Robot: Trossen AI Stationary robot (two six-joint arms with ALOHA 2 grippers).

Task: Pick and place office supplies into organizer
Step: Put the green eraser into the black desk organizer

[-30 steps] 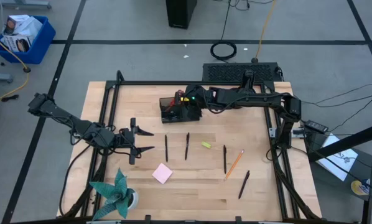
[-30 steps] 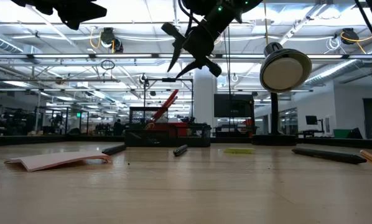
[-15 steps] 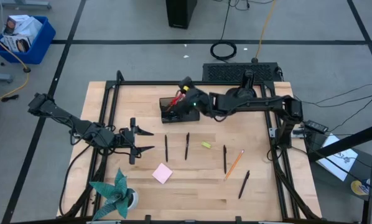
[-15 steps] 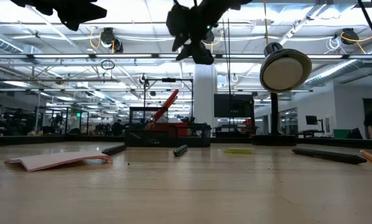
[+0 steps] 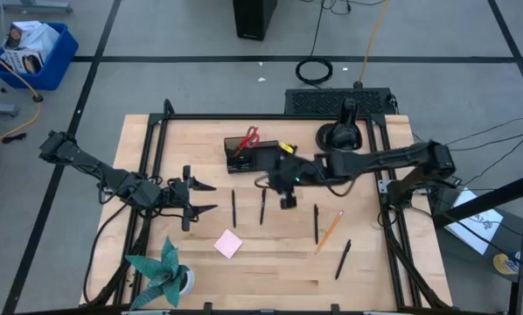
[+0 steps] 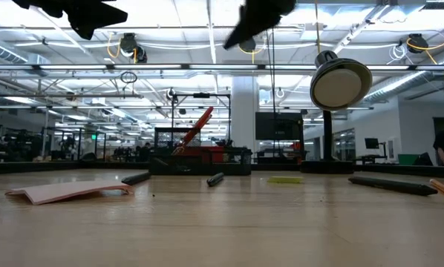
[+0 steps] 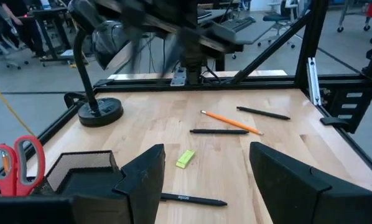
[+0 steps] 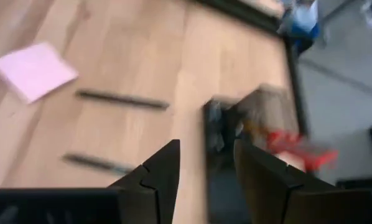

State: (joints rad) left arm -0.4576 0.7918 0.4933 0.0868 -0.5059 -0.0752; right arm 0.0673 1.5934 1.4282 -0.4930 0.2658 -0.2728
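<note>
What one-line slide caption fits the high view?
Right gripper hovers open over loose black pens beside the black rectangular organizer holding red-handled scissors; left gripper waits open.

My right hand [image 5: 287,194] hangs above the middle of the surface on an arm stretched in from the right side, fingers [image 8: 163,169] spread apart. My left hand [image 5: 202,198] waits near the left edge, fingers [image 7: 142,177] wide, empty.
</note>
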